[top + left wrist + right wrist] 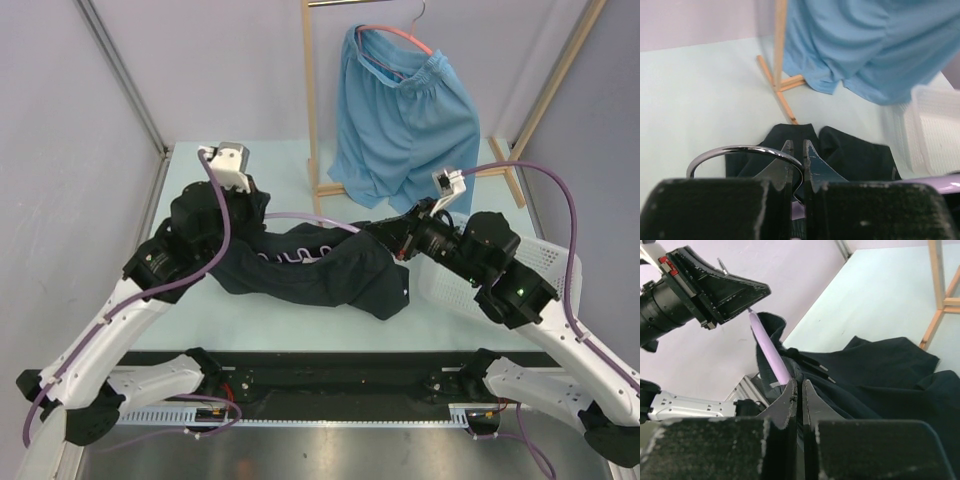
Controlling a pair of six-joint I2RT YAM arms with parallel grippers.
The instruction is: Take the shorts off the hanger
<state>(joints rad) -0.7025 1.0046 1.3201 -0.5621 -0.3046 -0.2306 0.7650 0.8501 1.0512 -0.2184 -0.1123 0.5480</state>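
Observation:
The black shorts (320, 268) hang stretched above the table between my grippers, still threaded on a lilac hanger (312, 218). My left gripper (248, 203) is shut on the hanger's metal hook (740, 150), seen between its fingertips in the left wrist view (799, 148). My right gripper (388, 240) is shut on the black shorts' waistband (812, 371), right beside the lilac hanger arm (769, 352). The light blue shorts (405, 125) hang on a pink hanger (395, 35) on the wooden rack at the back; they also show in the left wrist view (875, 45).
The wooden rack (311, 100) stands at the back of the table with its feet (777, 85) spread on the surface. A white mesh basket (548, 262) sits at the right, under my right arm. Grey walls enclose the table on the left and behind.

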